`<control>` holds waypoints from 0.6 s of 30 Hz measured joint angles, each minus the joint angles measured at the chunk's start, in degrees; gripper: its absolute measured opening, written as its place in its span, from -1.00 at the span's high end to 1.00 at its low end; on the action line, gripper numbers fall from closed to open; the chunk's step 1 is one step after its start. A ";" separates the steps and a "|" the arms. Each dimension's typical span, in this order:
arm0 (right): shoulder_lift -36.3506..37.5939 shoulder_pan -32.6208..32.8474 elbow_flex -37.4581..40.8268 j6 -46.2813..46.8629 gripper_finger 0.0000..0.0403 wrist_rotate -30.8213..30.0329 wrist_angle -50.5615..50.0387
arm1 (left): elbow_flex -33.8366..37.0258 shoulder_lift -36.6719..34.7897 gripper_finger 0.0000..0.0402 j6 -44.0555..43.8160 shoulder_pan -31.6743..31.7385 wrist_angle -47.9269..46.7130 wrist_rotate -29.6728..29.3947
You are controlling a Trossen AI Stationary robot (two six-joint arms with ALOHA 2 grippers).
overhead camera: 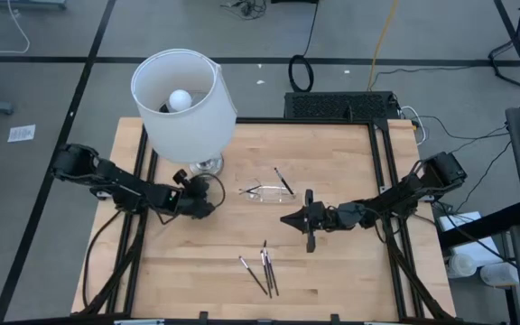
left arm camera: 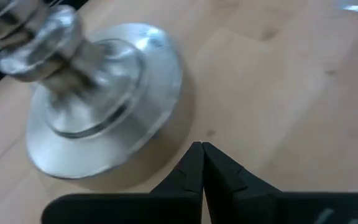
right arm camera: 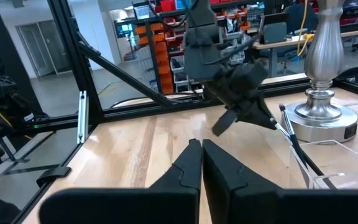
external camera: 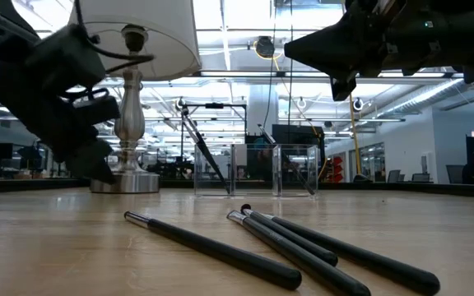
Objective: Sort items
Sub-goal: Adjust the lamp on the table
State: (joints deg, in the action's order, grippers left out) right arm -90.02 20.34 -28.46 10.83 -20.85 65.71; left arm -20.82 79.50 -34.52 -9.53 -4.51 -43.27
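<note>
Nearest: loose sticks [overhead camera: 262, 268] lying bunched on the table's [overhead camera: 332, 280] near edge, unsorted. Mid-table: right gripper [overhead camera: 289, 218] and left gripper [overhead camera: 213, 204], both shut and empty, the right apparently waiting, the left moving. Farther: clear tray [overhead camera: 267, 191] already holding sticks, just right of the lamp [overhead camera: 188, 104].

- Left arm [overhead camera: 116, 183]: matte black, chunky jointed links, with a black cable looping alongside it.
- Right arm [overhead camera: 395, 199]: same black finish, boxy housing at its shoulder end.
- Left fingers [left arm camera: 194, 171]: dark, flat-sided wedges tapering to points.
- Right fingers [right arm camera: 194, 168]: identical black tapered wedges on a broad dark base.
</note>
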 joint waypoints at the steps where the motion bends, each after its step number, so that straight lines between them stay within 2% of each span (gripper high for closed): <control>1: 0.00 0.00 -0.01 -0.14 1.00 0.01 -0.02 | 0.00 0.00 0.99 0.55 1.24 -0.04 0.02; 8: 0.00 0.00 0.01 -0.90 1.00 0.01 0.01 | 0.00 -0.02 0.99 5.19 8.57 0.28 5.42; 13: 0.00 0.00 0.01 -1.31 1.00 0.01 0.01 | 0.26 -0.02 0.99 6.49 11.12 0.32 4.70; 18: 0.00 0.00 0.01 -1.66 1.00 0.01 0.01 | 2.31 -0.02 0.99 8.74 13.91 4.20 4.91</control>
State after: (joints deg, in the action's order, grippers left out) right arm -90.02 20.34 -28.45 9.17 -20.84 65.71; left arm -18.51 79.48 -25.79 4.38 -0.31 -38.35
